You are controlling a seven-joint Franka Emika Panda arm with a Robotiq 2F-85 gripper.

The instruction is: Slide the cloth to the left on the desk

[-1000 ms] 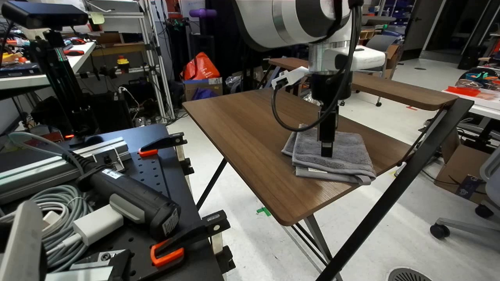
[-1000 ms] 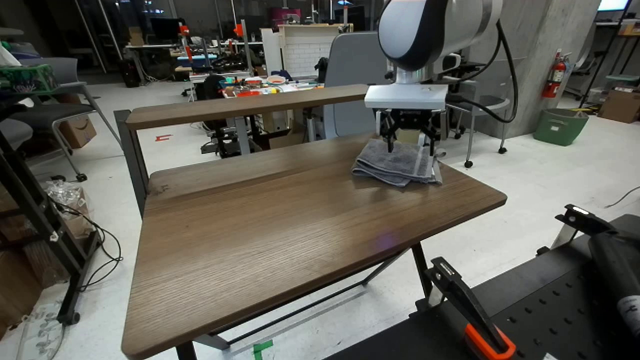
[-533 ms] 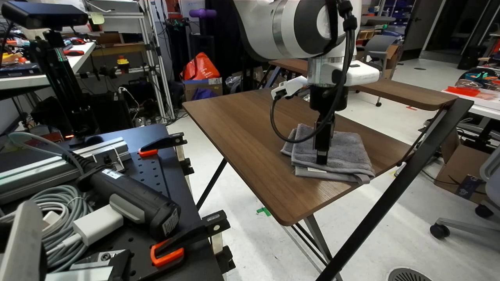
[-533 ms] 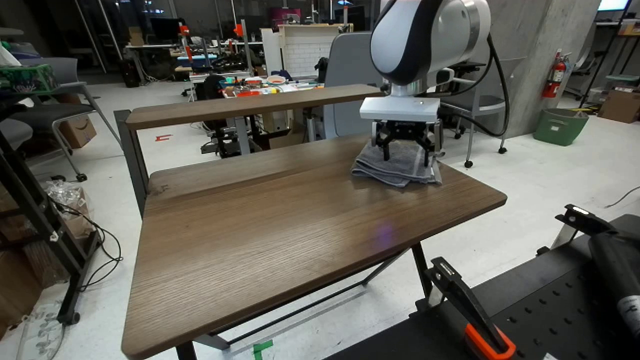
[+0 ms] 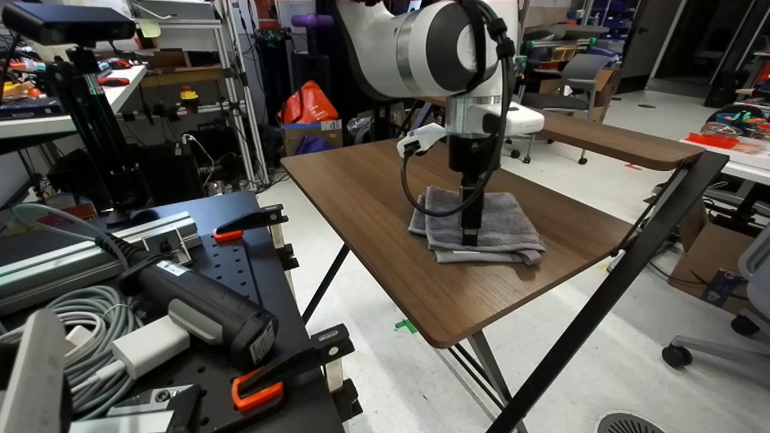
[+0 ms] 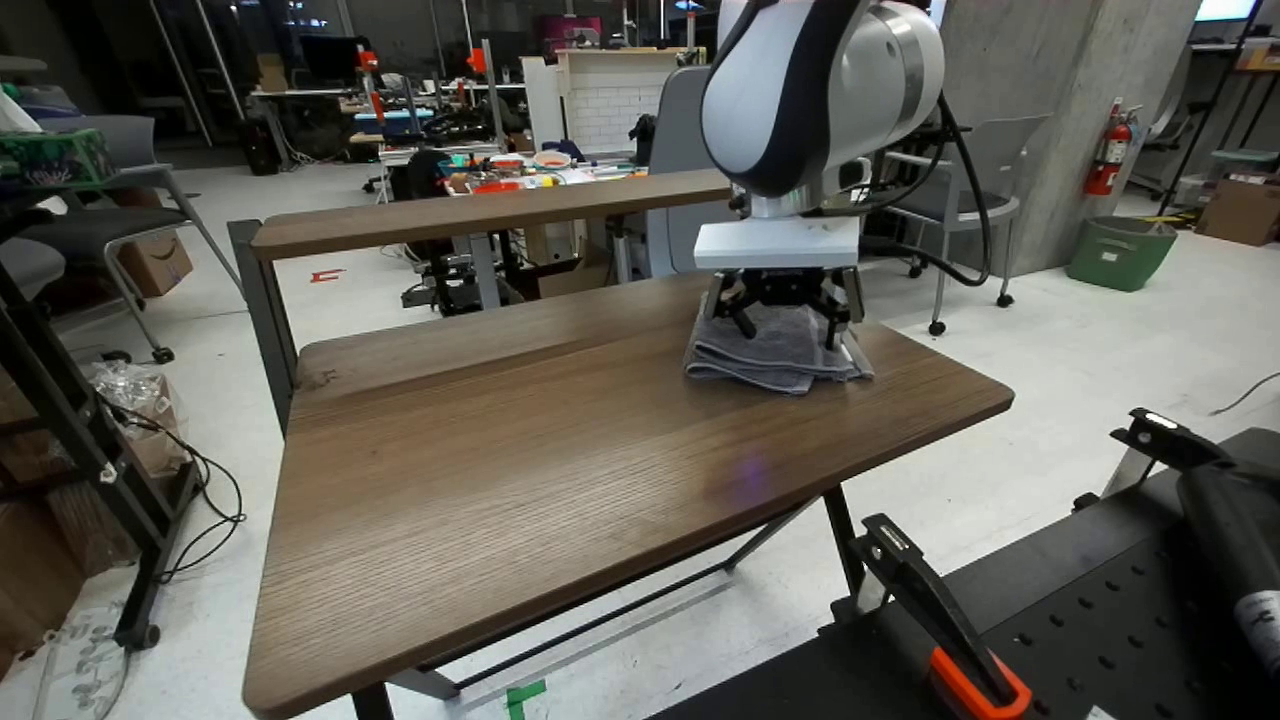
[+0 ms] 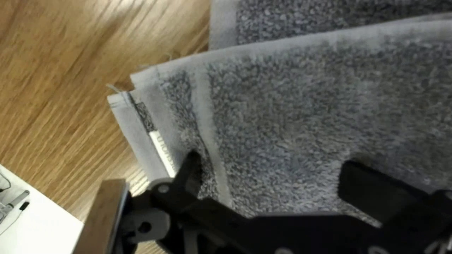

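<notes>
Wrist view, from left to right: a white label (image 7: 163, 153) shows between the layers at the edge of the cloth (image 7: 293, 113), then comes one finger (image 7: 189, 173) of my pincer (image 7: 272, 162), and, well apart from it, the second finger (image 7: 372, 188). So my pincer is spread, and I see nothing pinched; the cloth passes flat beneath both fingers, and in both exterior views the tips seem to reach down onto it. I judge that I stand so on purpose: with tips pressed down at two places, friction should carry the folded pile without turning it, although the upper layer may slip over the lower ones. In an exterior view the cloth lies on the desk (image 6: 580, 450), toward the right end, and much wood stretches to its left; therefore I judge the slide is not yet complete. This wood has a brown grain and looks smooth, so the gliding should be easy. Around it in this same view, from left to right, I find a tissue box (image 6: 62, 158), a raised shelf (image 6: 500, 207), a clamp (image 6: 943, 607) with orange end on a black bench (image 6: 1055, 560), a grey chair (image 6: 1005, 155), a concrete pillar (image 6: 1065, 190) with a red extinguisher (image 6: 1107, 158) at it, and a green bin (image 6: 1118, 258).
</notes>
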